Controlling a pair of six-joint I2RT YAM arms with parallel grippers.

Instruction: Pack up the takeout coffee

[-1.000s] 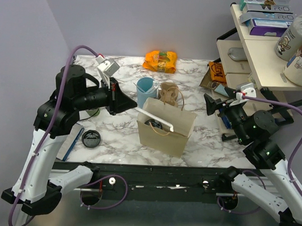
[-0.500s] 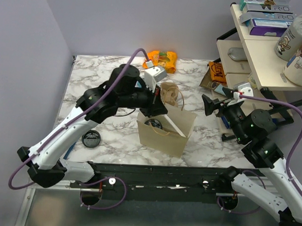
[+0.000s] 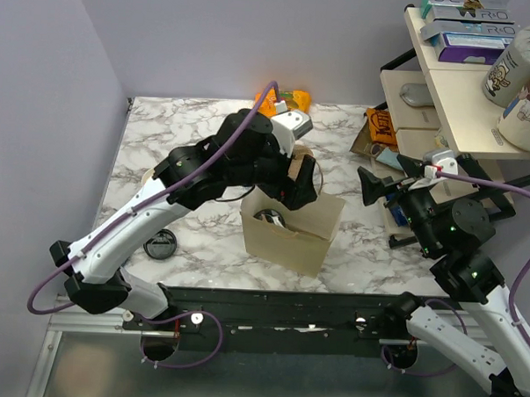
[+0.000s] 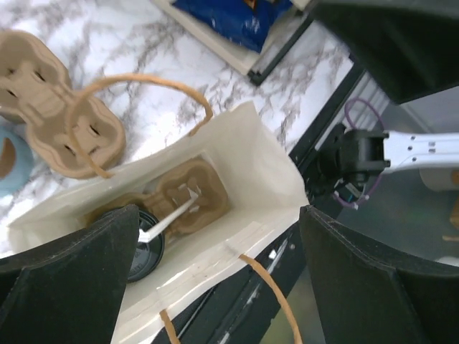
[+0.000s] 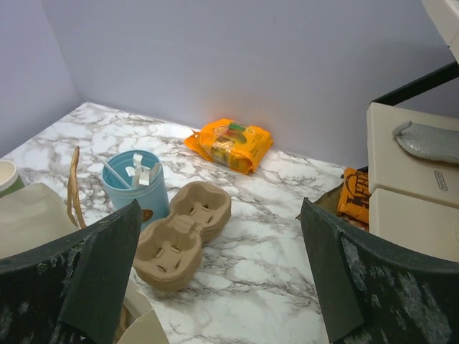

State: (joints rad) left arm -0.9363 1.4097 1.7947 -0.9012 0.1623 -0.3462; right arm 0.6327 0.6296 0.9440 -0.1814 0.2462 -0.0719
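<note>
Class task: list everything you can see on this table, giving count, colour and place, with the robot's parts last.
paper bag: one, tan, table centre, open.
takeout coffee: one, black lid, inside the bag.
cup carriers: two, brown, one behind the bag, one inside it.
tall cup: one, light blue, beside the rear carrier.
snack packet: one, orange, far edge.
loose lid: one, black, table's near left.
left gripper: one, black, open above the bag.
right gripper: one, black, open, right of the bag.
</note>
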